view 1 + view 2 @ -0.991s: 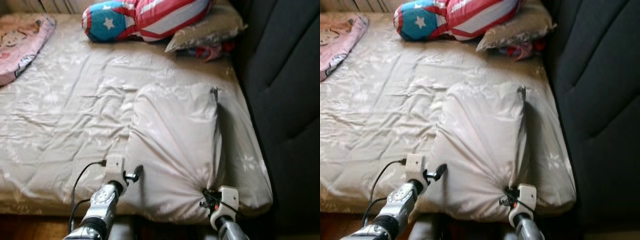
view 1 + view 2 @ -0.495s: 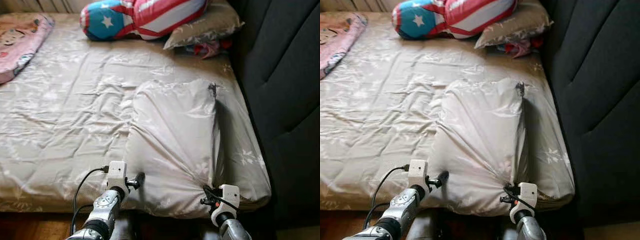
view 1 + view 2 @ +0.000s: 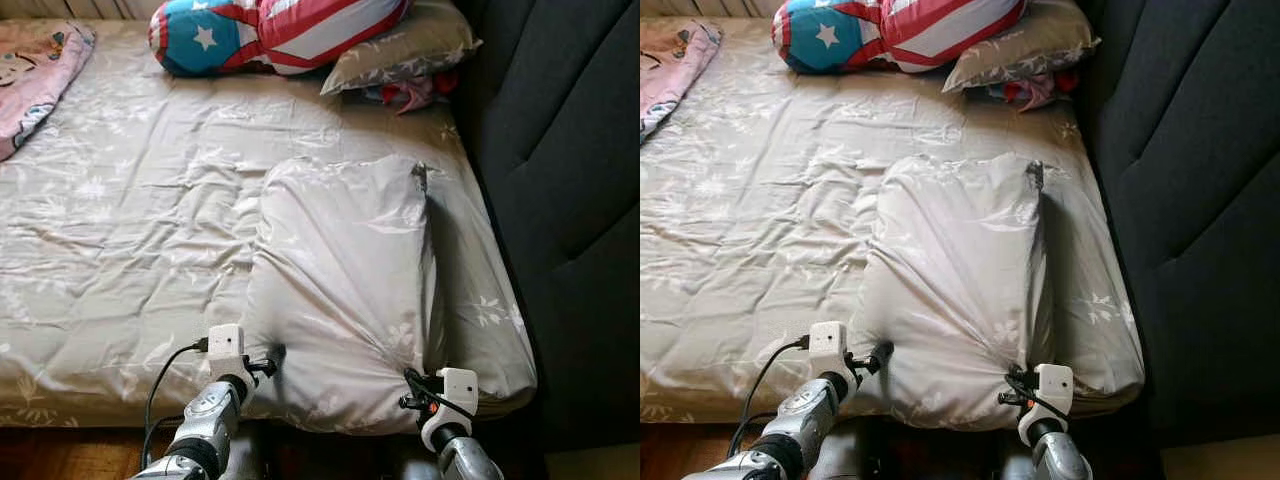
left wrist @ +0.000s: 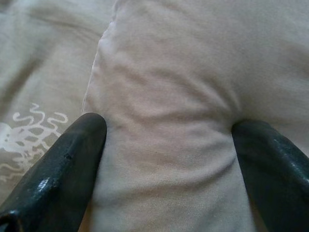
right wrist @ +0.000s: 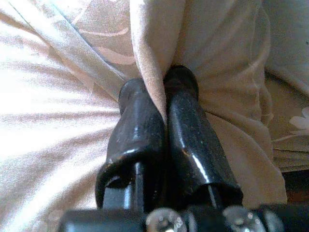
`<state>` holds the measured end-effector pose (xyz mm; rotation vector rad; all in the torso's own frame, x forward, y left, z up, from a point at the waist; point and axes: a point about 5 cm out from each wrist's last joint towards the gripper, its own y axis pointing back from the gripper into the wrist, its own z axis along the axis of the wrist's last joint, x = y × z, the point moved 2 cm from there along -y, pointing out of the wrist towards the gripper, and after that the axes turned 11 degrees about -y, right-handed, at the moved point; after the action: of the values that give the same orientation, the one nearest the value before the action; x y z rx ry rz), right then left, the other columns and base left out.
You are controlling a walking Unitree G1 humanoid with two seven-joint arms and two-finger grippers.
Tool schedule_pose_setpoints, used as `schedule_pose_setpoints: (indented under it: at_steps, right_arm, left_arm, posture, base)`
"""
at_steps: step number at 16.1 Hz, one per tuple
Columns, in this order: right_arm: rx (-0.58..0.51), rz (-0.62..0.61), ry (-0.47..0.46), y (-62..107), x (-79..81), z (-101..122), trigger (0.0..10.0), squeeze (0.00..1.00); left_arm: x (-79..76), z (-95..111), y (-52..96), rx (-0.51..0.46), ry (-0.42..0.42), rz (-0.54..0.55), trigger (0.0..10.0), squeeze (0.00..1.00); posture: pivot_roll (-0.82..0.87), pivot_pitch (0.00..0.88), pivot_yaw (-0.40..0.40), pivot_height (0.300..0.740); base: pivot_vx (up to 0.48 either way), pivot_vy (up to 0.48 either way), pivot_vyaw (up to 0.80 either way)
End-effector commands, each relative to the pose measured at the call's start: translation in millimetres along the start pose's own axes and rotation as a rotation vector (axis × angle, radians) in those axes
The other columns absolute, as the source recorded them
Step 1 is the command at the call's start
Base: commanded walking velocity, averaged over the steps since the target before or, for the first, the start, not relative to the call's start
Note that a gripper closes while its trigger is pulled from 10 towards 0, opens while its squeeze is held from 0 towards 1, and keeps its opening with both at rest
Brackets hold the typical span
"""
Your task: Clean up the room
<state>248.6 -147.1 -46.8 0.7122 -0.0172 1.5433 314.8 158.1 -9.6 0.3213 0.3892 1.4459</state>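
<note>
I see my right gripper (image 5: 159,96) pinching the pillow (image 3: 345,280) tight at its near corner, my left gripper (image 4: 169,140) wide open around its other near corner, on the bed (image 3: 120,220).

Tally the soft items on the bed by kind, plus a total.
Beige pillows: 2, one at the near edge with both grippers on it, one at the far end
Stars-and-stripes cushion: 1
Pink blanket: 1
Red cloth under the far pillow: 1
Total: 5
</note>
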Motion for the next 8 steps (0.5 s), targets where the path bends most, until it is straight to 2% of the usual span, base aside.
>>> schedule_pose_setpoints:
  at_steps: [1,2,3,5,8]
  right_arm:
    - [0.129,-0.102,-0.033,20.3,-24.4,-31,10.0,0.00]
    - [0.128,-0.101,-0.031,20.5,-24.5,-31,10.0,0.00]
    - [0.127,-0.100,-0.028,21.1,-25.2,-30,10.0,0.00]
    - [0.124,-0.100,-0.025,23.1,-28.3,-30,10.0,0.00]
    - [0.125,-0.104,-0.023,24.3,-30.0,-30,10.0,0.00]
  left_arm:
    - [12.4,-14,4.9,0.065,0.047,0.048,10.0,1.00]
    - [12.0,-15,4.9,0.072,0.046,0.038,10.0,1.00]
    - [9.6,-21,6.2,0.103,0.022,0.005,10.0,0.00]
    - [6.1,-34,9.6,0.175,0.035,-0.019,10.0,0.00]
    - [-0.9,-42,11.6,0.209,0.041,-0.047,10.0,0.00]
  posture:
    - [-0.05,0.241,-0.041,0.622]
    - [-0.06,0.245,-0.044,0.622]
    - [-0.07,0.248,-0.046,0.622]
    - [-0.08,0.258,-0.053,0.622]
    - [-0.08,0.261,-0.054,0.622]
  base:
    - [0.000,0.000,0.00]
    - [0.000,0.000,0.00]
    - [0.000,0.000,0.00]
    - [0.000,0.000,0.00]
    - [0.000,0.000,0.00]
